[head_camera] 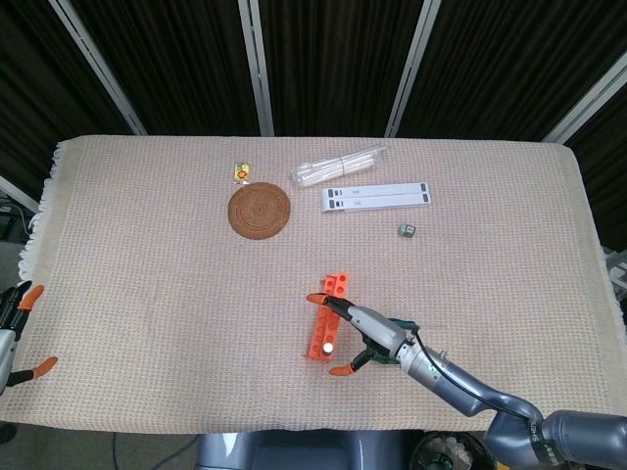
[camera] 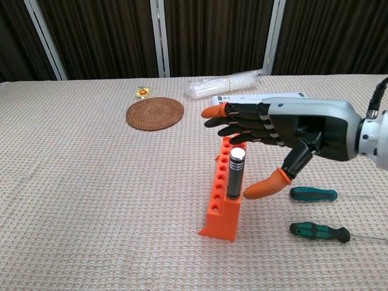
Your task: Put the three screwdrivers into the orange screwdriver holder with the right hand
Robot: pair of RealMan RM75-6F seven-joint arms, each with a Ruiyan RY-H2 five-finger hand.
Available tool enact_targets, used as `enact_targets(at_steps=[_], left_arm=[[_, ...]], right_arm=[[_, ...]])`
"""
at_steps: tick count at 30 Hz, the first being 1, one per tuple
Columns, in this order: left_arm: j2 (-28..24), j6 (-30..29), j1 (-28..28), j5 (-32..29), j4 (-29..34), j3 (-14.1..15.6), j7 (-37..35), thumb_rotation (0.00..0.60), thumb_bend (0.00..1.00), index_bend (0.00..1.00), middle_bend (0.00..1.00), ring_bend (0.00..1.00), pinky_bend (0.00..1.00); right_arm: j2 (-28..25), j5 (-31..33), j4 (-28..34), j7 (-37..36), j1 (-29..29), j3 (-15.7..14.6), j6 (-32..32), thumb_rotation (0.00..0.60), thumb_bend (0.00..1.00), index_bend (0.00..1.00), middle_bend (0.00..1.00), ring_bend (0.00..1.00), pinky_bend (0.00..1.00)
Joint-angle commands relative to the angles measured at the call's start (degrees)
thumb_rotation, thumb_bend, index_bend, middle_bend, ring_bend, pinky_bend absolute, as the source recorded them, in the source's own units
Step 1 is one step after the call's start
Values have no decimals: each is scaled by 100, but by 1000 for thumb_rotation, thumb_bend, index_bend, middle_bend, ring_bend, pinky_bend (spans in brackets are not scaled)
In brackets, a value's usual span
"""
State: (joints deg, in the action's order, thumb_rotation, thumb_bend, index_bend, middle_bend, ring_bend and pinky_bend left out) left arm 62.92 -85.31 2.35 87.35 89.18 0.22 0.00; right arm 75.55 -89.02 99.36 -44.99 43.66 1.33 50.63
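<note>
Woven cloth [camera: 91,182] carries the holder [camera: 222,203], one screwdriver [camera: 236,176] upright in it. Right hand [camera: 285,130], fingers spread and empty, hovers beside; two screwdrivers [camera: 313,194] [camera: 318,231] lie rightward (handles toward the holder).
</note>
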Motion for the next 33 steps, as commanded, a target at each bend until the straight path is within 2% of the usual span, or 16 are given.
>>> enact_targets(at_steps=[1, 6, 11, 15, 18, 23, 33], left_arm=[[-8, -1, 2, 6, 5, 0, -9, 600, 82, 0, 0, 0, 0], [-17, -31, 1, 18, 15, -11, -11, 600, 83, 0, 0, 0, 0], [-8, -21, 13, 41, 34, -3, -6, 600, 83, 0, 0, 0, 0], [-11, -33, 24, 76, 58, -3, 15, 600, 82, 0, 0, 0, 0], [-23, -35, 28, 89, 84, 0, 36, 600, 81, 0, 0, 0, 0], [-60, -43, 38, 112, 159, 1, 99, 600, 82, 0, 0, 0, 0], [-96, -52, 33, 127, 233, 15, 146, 600, 80, 0, 0, 0, 0]], right_arm=[[-216, -78, 130, -33, -15, 43, 107, 600, 0, 0, 0, 0, 0], [-700, -35, 217, -12, -78, 195, 328, 600, 43, 33, 0, 0, 0], [-1156, 323, 132, 281, -69, 260, 83, 600, 125, 184, 4, 0, 0], [-1264, 682, -139, 712, -48, 277, -158, 600, 166, 322, 35, 0, 0], [-1155, 997, -427, 1363, -85, 247, -219, 600, 169, 373, 50, 0, 0], [-714, 1680, -641, 2817, -229, 178, -115, 600, 168, 402, 55, 0, 0], [-191, 2083, -852, 4331, -326, -70, -88, 600, 169, 412, 55, 0, 0]])
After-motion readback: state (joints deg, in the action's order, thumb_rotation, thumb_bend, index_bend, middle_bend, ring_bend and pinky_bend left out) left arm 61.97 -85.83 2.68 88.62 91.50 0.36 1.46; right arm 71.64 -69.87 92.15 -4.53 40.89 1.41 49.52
